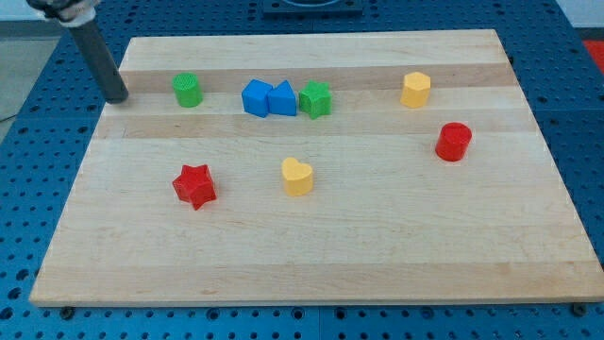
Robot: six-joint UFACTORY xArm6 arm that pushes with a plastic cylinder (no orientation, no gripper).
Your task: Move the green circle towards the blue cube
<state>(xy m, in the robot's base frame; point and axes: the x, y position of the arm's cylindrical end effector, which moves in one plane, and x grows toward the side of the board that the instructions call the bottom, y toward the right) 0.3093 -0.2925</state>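
While tip [117, 97] rests left, green circle [188, 90] near blue cube [256, 97].

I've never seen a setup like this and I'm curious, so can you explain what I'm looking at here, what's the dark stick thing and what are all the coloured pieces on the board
This is one camera picture looking down at a slant on a wooden board that lies on a blue perforated table. The dark stick is the end of a robot arm. It has no hand and holds nothing; it only pushes things with my tip, which sits at the view's upper left.

Just to the tip's right, apart from it, stands the green circle. Farther right is a tight row: the blue cube, another blue block of unclear shape, and a green star.

Elsewhere lie a yellow hexagonal block, a red cylinder, a yellow heart and a red star.

The job is to slide the green circle toward the blue cube.
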